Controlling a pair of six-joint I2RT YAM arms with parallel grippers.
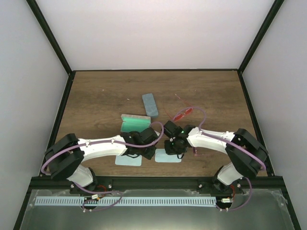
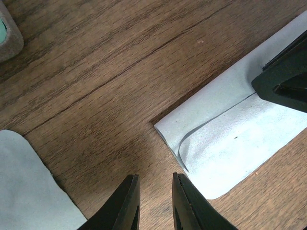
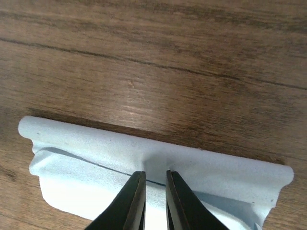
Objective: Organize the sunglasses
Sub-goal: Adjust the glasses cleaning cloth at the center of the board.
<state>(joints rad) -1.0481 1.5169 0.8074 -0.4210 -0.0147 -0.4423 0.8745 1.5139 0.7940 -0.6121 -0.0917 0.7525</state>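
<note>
The red-orange sunglasses [image 1: 183,114] lie on the table right of centre, beyond the right arm. The translucent pink sunglasses [image 1: 197,152] peek out just below that arm's forearm, mostly hidden. My right gripper [image 3: 156,179] [image 1: 173,152] points down onto a pale teal cloth [image 3: 96,158] [image 1: 163,158] that is folded over on itself. Its jaws stand a narrow gap apart, the tips pressing a dimple into the fold. My left gripper [image 2: 156,191] [image 1: 147,153] hovers open over bare wood between the two cloths, holding nothing.
A closed blue-grey case [image 1: 150,104] lies at mid-table, and an open green-lined case [image 1: 134,123] sits just beyond the left wrist. A second teal cloth [image 1: 127,161] [image 2: 24,191] lies flat at front left. The two grippers are close together.
</note>
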